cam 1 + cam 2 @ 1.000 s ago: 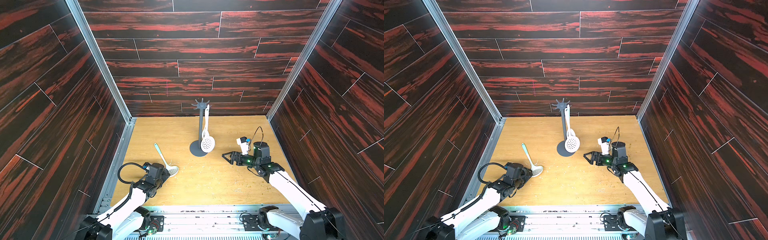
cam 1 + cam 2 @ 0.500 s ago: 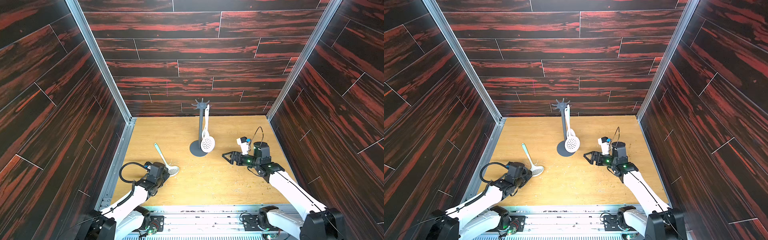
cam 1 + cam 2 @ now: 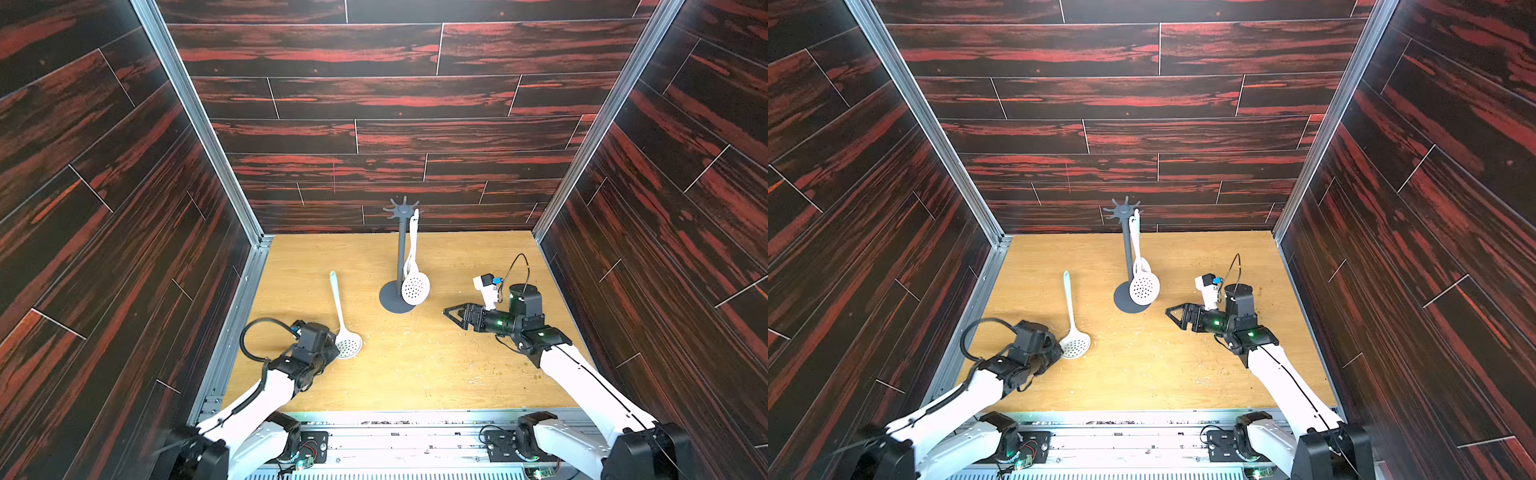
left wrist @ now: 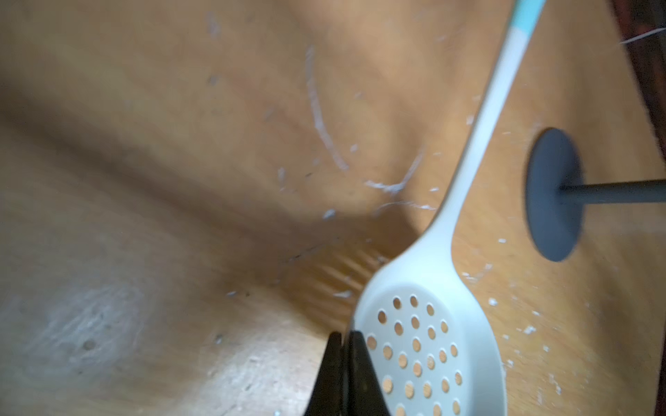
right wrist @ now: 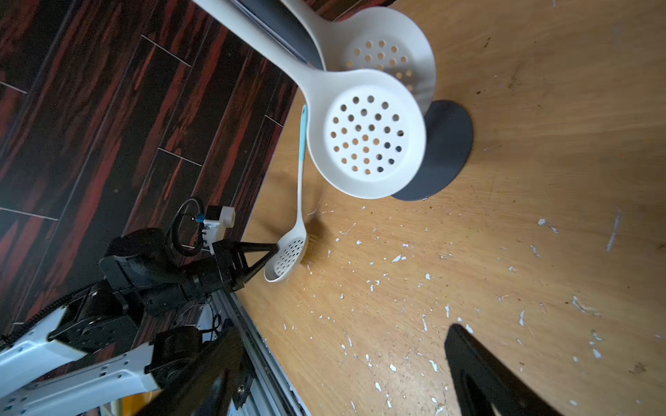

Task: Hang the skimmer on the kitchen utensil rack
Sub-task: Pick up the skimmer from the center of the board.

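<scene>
A white skimmer (image 3: 348, 345) (image 3: 1075, 344) is tilted up off the wooden table, its blue-tipped handle pointing toward the back wall. My left gripper (image 4: 345, 336) (image 5: 275, 248) (image 3: 1059, 347) is shut on the near rim of its perforated bowl (image 4: 425, 342) (image 5: 288, 257). The dark grey kitchen utensil rack (image 3: 400, 249) (image 3: 1126, 249) (image 4: 553, 194) (image 5: 447, 144) stands mid-table. Two white skimmers (image 3: 415, 289) (image 3: 1144, 287) (image 5: 371, 137) hang from its crown. My right gripper (image 3: 451, 316) (image 3: 1171, 316) (image 5: 342, 329) stays open, with nothing in it, well above the table to the right of the rack's base.
Dark red wood-patterned walls close in the left, right and back of the table (image 3: 415, 374). A metal rail (image 3: 395, 419) runs along the front edge by the arm bases. White flecks dot the tabletop.
My left gripper has closed onto the rim of the skimmer's bowl, and the left arm has shifted slightly. The right arm and the hanging skimmers have not moved.
</scene>
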`<action>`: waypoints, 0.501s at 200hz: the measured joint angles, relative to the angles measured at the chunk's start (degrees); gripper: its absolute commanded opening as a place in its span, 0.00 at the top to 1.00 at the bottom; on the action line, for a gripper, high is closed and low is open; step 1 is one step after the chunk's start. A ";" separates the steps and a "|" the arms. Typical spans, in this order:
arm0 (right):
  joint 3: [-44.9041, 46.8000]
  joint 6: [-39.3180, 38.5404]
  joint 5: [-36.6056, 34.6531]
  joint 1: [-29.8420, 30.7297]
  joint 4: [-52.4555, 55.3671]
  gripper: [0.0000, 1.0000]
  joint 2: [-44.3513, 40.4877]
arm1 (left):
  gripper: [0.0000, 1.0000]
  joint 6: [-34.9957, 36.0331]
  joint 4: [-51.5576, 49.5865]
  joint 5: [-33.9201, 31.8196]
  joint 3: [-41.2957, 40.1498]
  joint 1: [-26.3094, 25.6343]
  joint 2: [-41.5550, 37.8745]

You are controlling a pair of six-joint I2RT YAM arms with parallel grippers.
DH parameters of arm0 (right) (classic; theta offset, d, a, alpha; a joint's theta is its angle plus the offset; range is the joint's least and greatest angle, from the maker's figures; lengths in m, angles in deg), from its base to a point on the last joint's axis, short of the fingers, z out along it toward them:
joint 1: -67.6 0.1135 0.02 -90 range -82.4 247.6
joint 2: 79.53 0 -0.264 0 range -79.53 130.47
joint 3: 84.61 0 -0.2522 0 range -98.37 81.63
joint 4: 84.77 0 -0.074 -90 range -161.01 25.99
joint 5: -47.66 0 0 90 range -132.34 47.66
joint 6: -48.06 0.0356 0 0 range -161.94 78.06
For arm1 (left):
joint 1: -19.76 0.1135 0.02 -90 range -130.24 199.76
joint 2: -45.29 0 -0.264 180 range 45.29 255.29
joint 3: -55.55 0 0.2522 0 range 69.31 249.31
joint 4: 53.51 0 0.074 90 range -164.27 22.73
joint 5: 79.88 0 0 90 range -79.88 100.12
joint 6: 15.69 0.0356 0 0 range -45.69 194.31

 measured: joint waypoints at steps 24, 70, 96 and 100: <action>2.51 3.41 4.66 0.42 -5.75 0.09 -1.81 | 1.00 5.81 -2.03 0.11 2.01 0.00 -8.20; 3.85 6.82 4.74 12.81 -11.61 0.09 -3.63 | 1.00 12.37 -3.23 4.39 2.16 0.02 -18.21; -0.20 6.60 2.10 21.09 -13.40 0.11 -1.86 | 1.00 13.53 -3.58 8.04 2.14 0.02 -18.97; -0.74 6.75 1.81 21.68 -14.12 0.11 -1.49 | 1.00 13.57 -3.58 8.55 2.14 0.00 -19.02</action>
